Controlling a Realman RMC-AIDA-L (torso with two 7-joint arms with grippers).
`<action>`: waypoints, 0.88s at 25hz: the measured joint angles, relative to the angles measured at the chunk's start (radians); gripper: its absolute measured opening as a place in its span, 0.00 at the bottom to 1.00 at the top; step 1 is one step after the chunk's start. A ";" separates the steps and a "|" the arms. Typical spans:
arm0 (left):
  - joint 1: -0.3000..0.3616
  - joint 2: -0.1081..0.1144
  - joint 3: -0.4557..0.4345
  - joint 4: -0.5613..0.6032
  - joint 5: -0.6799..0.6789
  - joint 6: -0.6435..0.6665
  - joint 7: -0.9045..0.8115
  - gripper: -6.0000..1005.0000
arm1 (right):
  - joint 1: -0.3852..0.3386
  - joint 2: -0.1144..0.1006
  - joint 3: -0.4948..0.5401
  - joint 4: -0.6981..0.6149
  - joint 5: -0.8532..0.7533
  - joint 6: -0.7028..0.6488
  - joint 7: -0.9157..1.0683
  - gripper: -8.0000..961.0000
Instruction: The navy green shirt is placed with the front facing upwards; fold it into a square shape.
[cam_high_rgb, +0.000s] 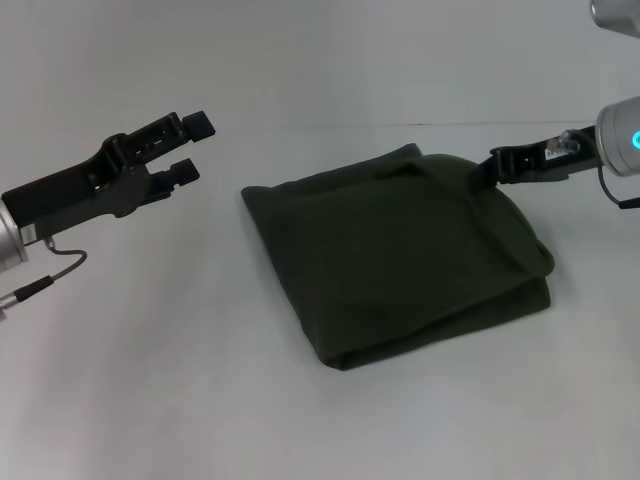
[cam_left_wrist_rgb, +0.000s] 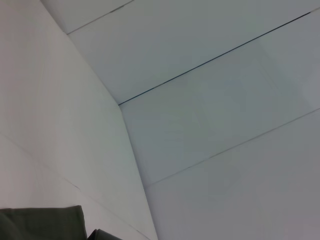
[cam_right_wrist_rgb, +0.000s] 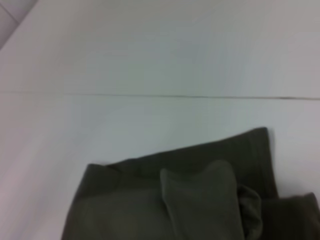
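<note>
Navy green shirt lies folded into a thick, roughly square bundle on the white table, a bit right of the table's middle, one corner toward the near edge. No print, label or writing readable on it; only plain dark olive fabric shows. Layered folds along its right and near edges, stacked on each other. No containers in view.

Left gripper hangs above the table left of the shirt, well apart from it, fingers fully open and nothing between them. The left wrist view is mostly bare white table and wall panels with thin dark seams; a small piece of the shirt sits at the frame edge.

Right gripper is at the shirt's far right corner, its black tip on the fabric edge. Its fingers are closed and hold cloth; the tip merges with the dark fabric. The right wrist view shows the shirt close up: folded layers, one flap lying over another, a hemmed edge with stitching, and the table beyond with one dark seam line across it.
</note>
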 joint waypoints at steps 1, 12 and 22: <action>-0.001 0.000 0.000 0.000 0.000 0.000 0.000 0.95 | 0.000 -0.001 0.000 0.000 -0.014 0.004 0.008 0.07; -0.005 -0.001 -0.005 0.000 0.000 -0.005 0.001 0.95 | -0.003 0.020 0.001 -0.009 -0.056 0.054 0.013 0.07; -0.002 -0.003 -0.012 0.000 0.000 -0.014 0.001 0.94 | 0.050 0.041 -0.053 -0.062 -0.020 -0.016 0.005 0.07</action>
